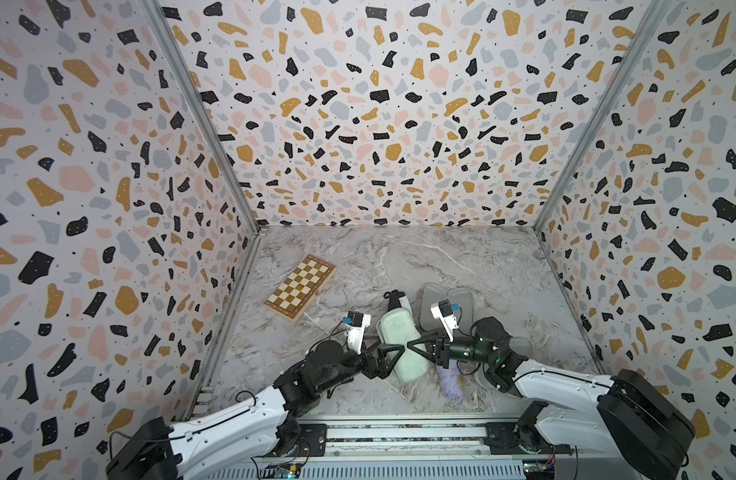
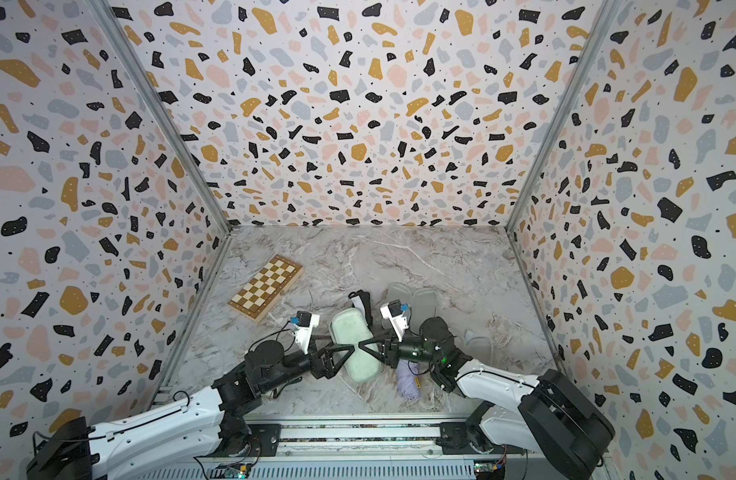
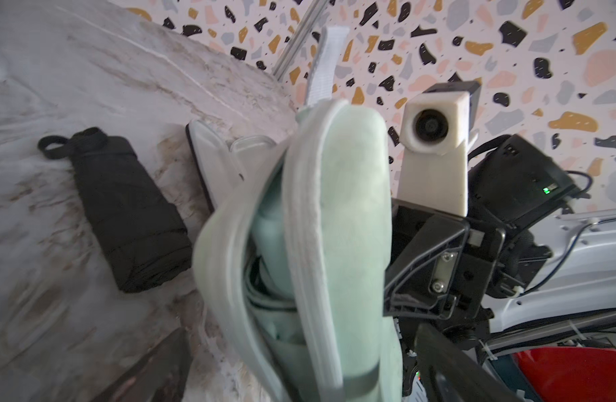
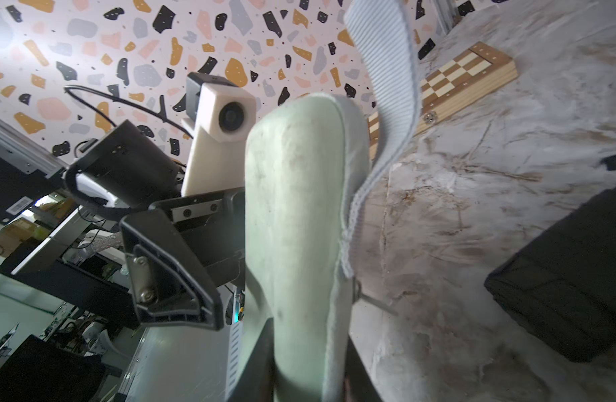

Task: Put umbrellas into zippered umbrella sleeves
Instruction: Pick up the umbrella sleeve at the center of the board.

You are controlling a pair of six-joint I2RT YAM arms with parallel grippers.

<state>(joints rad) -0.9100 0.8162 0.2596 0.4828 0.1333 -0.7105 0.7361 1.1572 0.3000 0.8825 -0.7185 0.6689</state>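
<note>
Nearest, the soft folded lilac umbrella (image 1: 450, 380) lies on the marble surface (image 1: 462, 257). Just beyond, the right fingers (image 3: 442, 275) pinch the rim of the rigid mint green zippered sleeve (image 1: 397, 328), with the mint green umbrella (image 3: 268, 222) tucked between its gaping halves. The left fingers (image 4: 167, 275) are spread wide beside it, gripping nothing. Farther back: folded black umbrella (image 3: 125, 215), open grey-lined sleeve (image 1: 430, 303), wooden chessboard box (image 1: 300, 286)
</note>
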